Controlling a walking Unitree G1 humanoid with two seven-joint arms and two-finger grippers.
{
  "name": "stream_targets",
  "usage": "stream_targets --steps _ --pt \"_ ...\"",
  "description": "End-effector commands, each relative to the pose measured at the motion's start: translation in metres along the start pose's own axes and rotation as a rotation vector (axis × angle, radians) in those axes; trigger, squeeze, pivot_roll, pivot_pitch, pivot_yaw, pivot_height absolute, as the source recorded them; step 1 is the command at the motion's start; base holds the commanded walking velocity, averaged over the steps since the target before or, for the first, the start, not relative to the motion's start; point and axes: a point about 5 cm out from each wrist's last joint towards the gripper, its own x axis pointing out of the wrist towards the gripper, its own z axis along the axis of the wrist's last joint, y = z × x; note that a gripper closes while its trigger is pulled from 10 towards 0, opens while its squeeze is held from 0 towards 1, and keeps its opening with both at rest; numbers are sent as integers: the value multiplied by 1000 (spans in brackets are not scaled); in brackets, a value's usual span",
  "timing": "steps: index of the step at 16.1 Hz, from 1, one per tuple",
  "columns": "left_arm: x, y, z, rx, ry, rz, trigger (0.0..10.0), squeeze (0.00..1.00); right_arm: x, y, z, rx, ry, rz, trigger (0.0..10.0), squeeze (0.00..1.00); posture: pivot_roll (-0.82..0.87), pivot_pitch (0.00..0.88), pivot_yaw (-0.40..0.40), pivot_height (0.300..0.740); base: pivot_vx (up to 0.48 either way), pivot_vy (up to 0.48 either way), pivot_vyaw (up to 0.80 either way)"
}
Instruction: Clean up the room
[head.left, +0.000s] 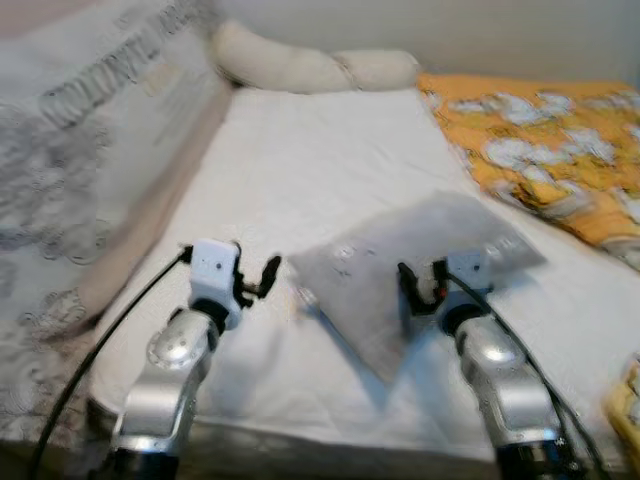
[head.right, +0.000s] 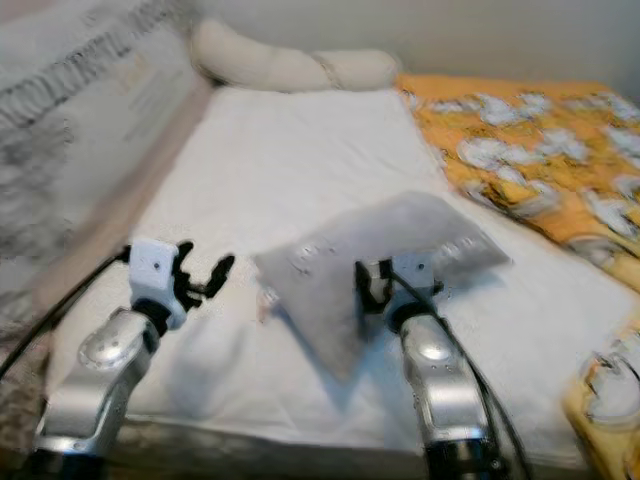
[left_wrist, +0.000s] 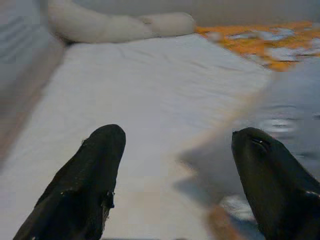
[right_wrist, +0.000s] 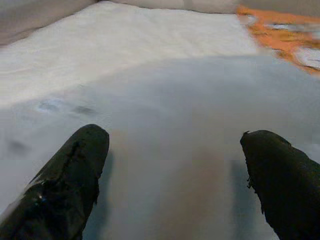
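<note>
Standing at the foot of a bed (head.left: 300, 160), white sheet bare down the middle, patterned grey bedding (head.left: 90, 150) heaped along the left edge, a long cream bolster (head.left: 310, 68) lying across the far end.

Holding the left gripper (head.left: 262, 280) low over the sheet, fingers (left_wrist: 85, 185) spread apart and grasping nothing, just beside the near left corner of the grey pillow (head.left: 420, 260).

Lying flat and skewed across the middle of the bed, that pillow, one corner pointing toward the foot.

Hovering the right gripper (head.left: 412, 285) over the pillow's near half, fingers (right_wrist: 65, 190) released and wide, grey fabric spreading between them in the right wrist view; touching or just above, impossible to tell.

Further right, an orange printed blanket (head.left: 540, 150) bunching along the far right side.

Judging the step as taking hold of the pillow for tidying: best lowering both grippers onto opposite edges, pinching a good fold of cloth rather than skimming the soft surface, closing evenly, then lifting level to avoid sagging or dragging the sheet.
</note>
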Motion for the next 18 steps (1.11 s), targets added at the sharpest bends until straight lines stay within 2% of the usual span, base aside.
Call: stream_targets --steps 1,6,8,9,10,11,12,13,15,17,18 --pt "0 2 -1 4 5 10 10000 0 1 2 6 -8 -26 6 10000 0 52 0 6 740 292 0 613" --pt "1 3 -1 9 9 17 10000 0 3 -3 6 14 -24 -11 10000 0 49 0 11 740 110 0 0" --pt "0 3 0 18 5 19 10000 0 1 -9 8 75 -50 -42 10000 0 61 0 -1 740 0 0 0" --pt "1 4 1 23 4 20 10000 0 0 -14 11 102 -76 -80 10000 220 61 0 -1 740 0 0 0" --pt "0 4 1 32 7 12 10000 0 0 -17 12 111 -87 -108 10000 1000 58 0 4 740 0 0 0" --pt "0 1 0 68 16 -14 10000 0 0 -25 17 124 -130 -169 10000 1000 58 0 3 740 0 0 0" --pt "-1 0 0 79 19 -25 10000 0 -2 -35 19 101 -153 -238 10000 1000 58 0 10 740 0 0 0" --pt "-2 -1 0 78 19 -30 10000 0 -4 -43 19 143 -168 -244 10000 1000 59 0 12 740 0 0 0" --pt "-5 -1 0 86 20 -39 10000 0 -8 -60 14 163 -121 -330 10000 1000 67 0 7 740 0 0 0" --pt "-7 1 3 101 14 -49 10000 0 -15 -80 2 243 -77 -412 10000 1000 62 0 11 740 0 0 0" --pt "-9 2 3 105 16 -54 10000 0 -17 -83 -1 279 -64 -436 10000 1000 63 0 11 740 0 0 0"
